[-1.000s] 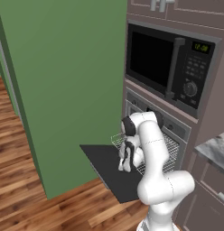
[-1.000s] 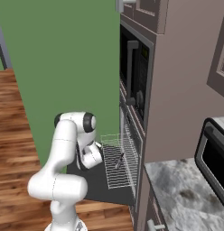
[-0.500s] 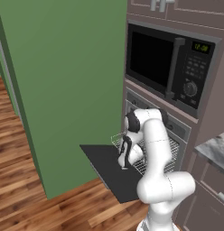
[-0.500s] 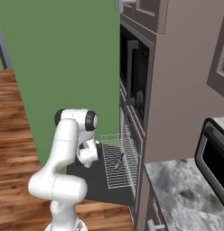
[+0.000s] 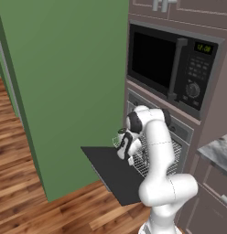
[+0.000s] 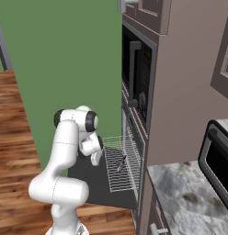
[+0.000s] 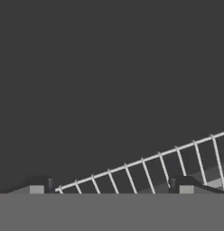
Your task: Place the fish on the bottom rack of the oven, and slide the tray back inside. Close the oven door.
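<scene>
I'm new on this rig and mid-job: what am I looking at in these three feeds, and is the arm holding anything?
The white arm is a robot on a driving base. Two feeds come from cameras on that base, behind the arm to its left and right. The third looks along the gripper itself; its two dark fingertips stand well apart, with nothing between them. The oven door hangs open, flat like a shelf. The wire rack is pulled out over it, and a small dark thing, probably the fish, lies on it. Above the oven sits a microwave.
</scene>
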